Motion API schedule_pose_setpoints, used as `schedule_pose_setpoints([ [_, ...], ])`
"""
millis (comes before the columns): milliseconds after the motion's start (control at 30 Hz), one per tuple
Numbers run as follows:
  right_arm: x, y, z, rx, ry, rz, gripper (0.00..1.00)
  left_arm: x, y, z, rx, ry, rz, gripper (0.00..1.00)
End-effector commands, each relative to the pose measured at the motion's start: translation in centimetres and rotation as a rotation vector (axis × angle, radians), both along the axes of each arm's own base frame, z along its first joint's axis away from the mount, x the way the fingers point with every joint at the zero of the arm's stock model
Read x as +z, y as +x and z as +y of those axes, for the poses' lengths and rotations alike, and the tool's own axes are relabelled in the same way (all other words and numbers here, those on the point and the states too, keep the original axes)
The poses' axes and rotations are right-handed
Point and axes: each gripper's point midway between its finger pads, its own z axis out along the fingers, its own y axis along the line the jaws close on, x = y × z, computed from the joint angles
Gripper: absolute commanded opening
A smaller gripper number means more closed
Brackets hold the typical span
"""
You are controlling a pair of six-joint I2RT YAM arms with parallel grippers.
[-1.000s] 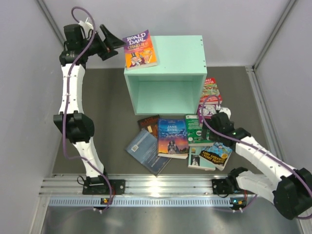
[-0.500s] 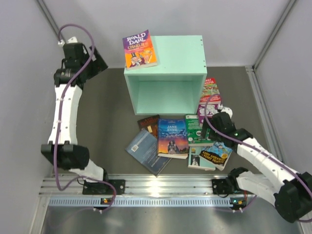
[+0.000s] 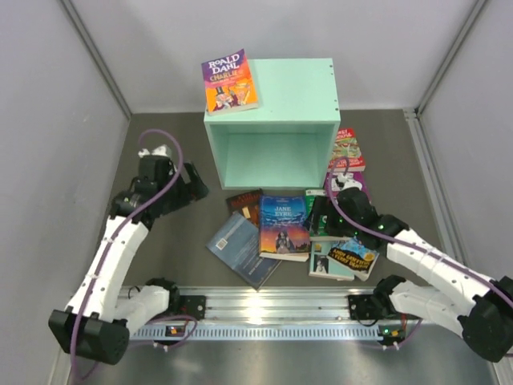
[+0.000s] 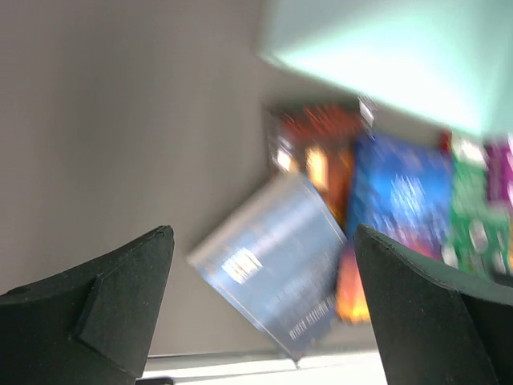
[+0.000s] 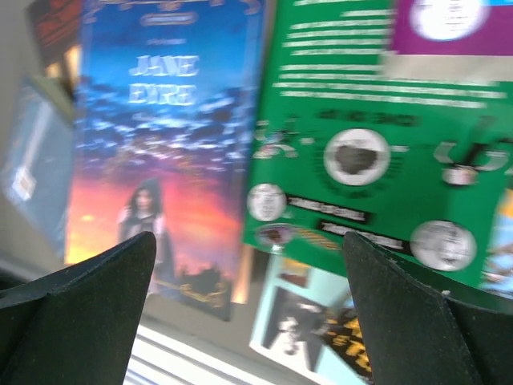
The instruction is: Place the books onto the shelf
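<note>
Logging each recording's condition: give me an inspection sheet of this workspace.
Surface: dark grey tabletop, no spills seen.
Job's things: mint-green open-fronted box shelf, empty inside; purple-and-orange Roald Dahl paperback lies on its top; blue Jane Eyre paperback, green paperback, grey-blue paperback and others lie on the tabletop.
Clutter: nothing seen.
Grippers: left gripper open, empty; right gripper open, empty, above the green paperback.
Cables: purple cables along both arms.
Surroundings: pale grey walls; aluminium rail at near edge.
</note>
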Motion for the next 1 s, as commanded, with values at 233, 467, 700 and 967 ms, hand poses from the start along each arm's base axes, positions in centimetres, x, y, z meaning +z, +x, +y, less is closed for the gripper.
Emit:
schedule_pose_setpoints([
  [233,-0.3,1.1,5.2,0.019,0.128,0.035,0.56,-3.9,-5.8,-13.9,-0.413,-0.371,-0.001,0.99],
  [467,-3.7,0.3,5.0,0.013,0.088,0.119,0.29,-9.3,-6.2,-18.7,-0.505,-0.350,0.152,0.99],
  [700,-6.1,-1.1,4.6,-0.015,0.104,0.186,0.25,-13.8,-6.4,-20.1,-0.497,-0.361,0.242,0.99],
  [967,-7.8,-2.5,4.9,0.004,0.101,0.238,0.20,-16.8,-7.9,-23.4,-0.569,-0.367,0.339,0.89],
])
